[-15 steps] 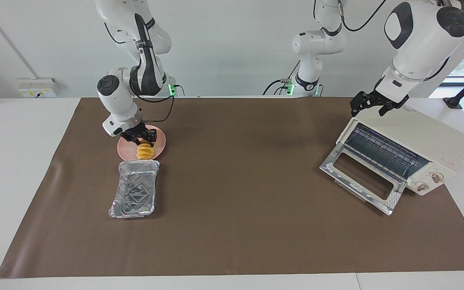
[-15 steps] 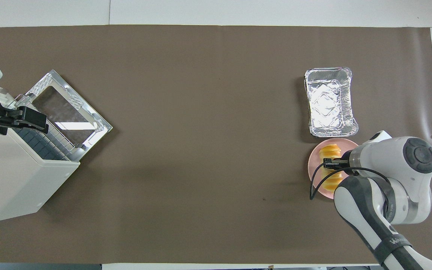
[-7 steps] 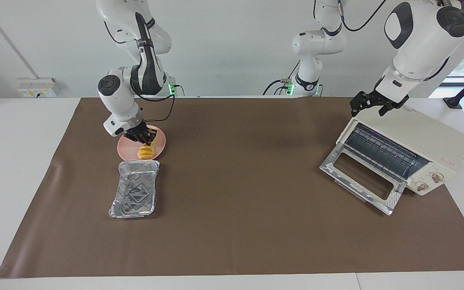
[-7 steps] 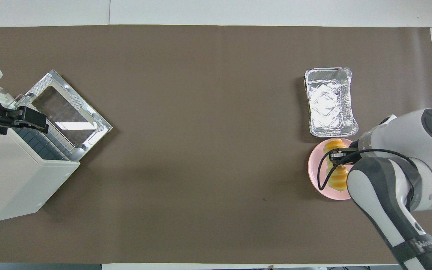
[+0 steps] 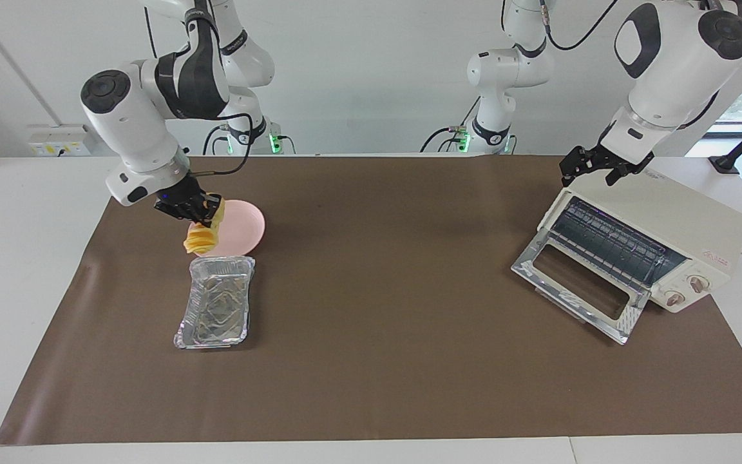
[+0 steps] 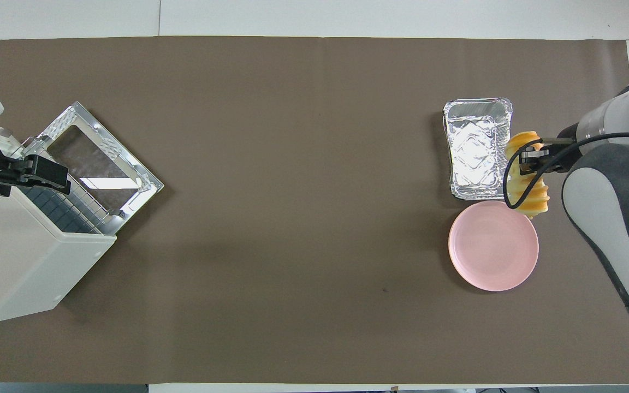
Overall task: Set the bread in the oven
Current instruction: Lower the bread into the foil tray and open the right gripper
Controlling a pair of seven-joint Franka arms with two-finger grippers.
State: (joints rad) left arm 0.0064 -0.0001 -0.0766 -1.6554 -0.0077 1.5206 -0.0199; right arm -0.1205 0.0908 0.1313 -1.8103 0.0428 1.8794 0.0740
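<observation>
The right gripper (image 5: 196, 207) was clamped on the bread (image 5: 202, 236), holding it in the air above the edge of the pink plate (image 5: 242, 227), beside the foil tray (image 5: 216, 309). The oven (image 5: 661, 225) sat well apart at the left arm's end of the table, its glass door (image 5: 580, 283) dropped open. The left gripper (image 5: 593, 169) waited over the oven's top corner, fingers apparently spread with nothing between them. Only bare brown mat (image 5: 384, 283) lay between tray and oven.
</observation>
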